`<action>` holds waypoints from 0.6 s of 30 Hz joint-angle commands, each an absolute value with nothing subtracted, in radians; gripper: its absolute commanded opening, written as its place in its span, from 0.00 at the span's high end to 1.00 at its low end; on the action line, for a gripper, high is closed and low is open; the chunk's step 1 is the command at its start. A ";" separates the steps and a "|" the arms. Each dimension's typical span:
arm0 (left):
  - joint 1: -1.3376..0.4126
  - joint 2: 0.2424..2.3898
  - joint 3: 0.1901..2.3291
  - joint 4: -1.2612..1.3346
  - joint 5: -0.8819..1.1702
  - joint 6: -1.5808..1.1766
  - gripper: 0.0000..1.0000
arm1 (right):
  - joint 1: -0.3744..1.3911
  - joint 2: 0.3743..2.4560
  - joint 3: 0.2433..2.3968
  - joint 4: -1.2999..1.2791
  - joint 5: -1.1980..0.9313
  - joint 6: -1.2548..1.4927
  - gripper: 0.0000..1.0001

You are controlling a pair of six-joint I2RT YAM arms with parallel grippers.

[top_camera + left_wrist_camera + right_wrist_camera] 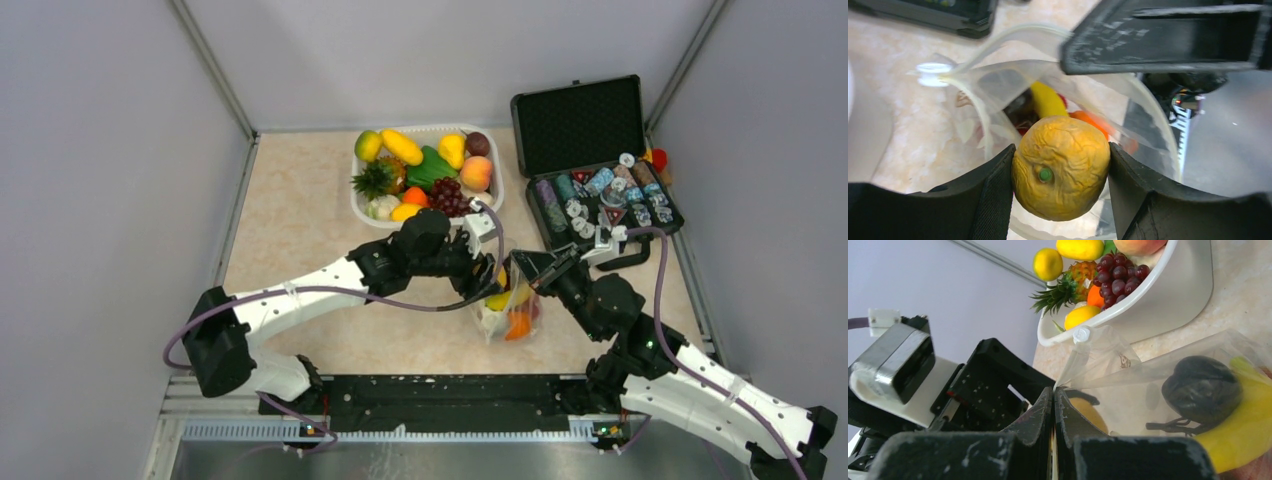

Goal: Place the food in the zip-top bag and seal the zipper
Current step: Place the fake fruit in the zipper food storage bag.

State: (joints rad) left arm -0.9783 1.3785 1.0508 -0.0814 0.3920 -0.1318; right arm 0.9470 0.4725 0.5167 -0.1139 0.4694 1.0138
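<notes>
Wrinkled yellow fruit point(1060, 170) is grasped between the left gripper point(1060, 152) jaws, directly over the open zip-top bag point(998, 85). Right gripper point(1053, 407) is clenched on the bag's rim. Banana point(1047, 100) lies inside the bag.

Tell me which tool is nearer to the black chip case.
Right. The right tool, pinching the zip-top bag's rim, sits just off the chip case's near-left corner; the left tool, holding a yellow fruit over the bag, is farther left.
</notes>
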 commanded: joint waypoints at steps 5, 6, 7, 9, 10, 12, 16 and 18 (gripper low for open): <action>-0.992 1.437 1.149 -0.154 0.211 -0.082 0.33 | 0.954 0.466 0.535 -0.057 0.469 0.995 1.00; -0.993 1.437 1.154 -0.153 0.214 -0.080 0.32 | 0.953 0.466 0.534 -0.058 0.469 0.996 1.00; -0.994 1.436 1.157 -0.152 0.221 -0.077 0.31 | 0.953 0.464 0.532 -0.059 0.470 0.999 1.00; -0.996 1.431 1.159 -0.148 0.243 -0.074 0.28 | 0.953 0.460 0.527 -0.060 0.474 1.003 1.00; -0.996 1.428 1.158 -0.143 0.259 -0.073 0.27 | 0.953 0.458 0.525 -0.063 0.476 1.004 1.00; -0.996 1.416 1.151 -0.118 0.313 -0.075 0.24 | 0.953 0.450 0.520 -0.068 0.485 1.010 1.00; -0.996 1.400 1.118 -0.049 0.382 -0.103 0.20 | 0.953 0.434 0.508 -0.073 0.496 1.021 1.00; -0.996 1.397 1.113 -0.041 0.380 -0.108 0.22 | 0.953 0.429 0.507 -0.080 0.501 1.025 1.00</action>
State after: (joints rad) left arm -0.9905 1.4372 1.1172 -0.1352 0.3286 -0.0952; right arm 0.9470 0.4484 0.5098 -0.1200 0.4755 1.0103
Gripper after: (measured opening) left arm 0.796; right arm 0.005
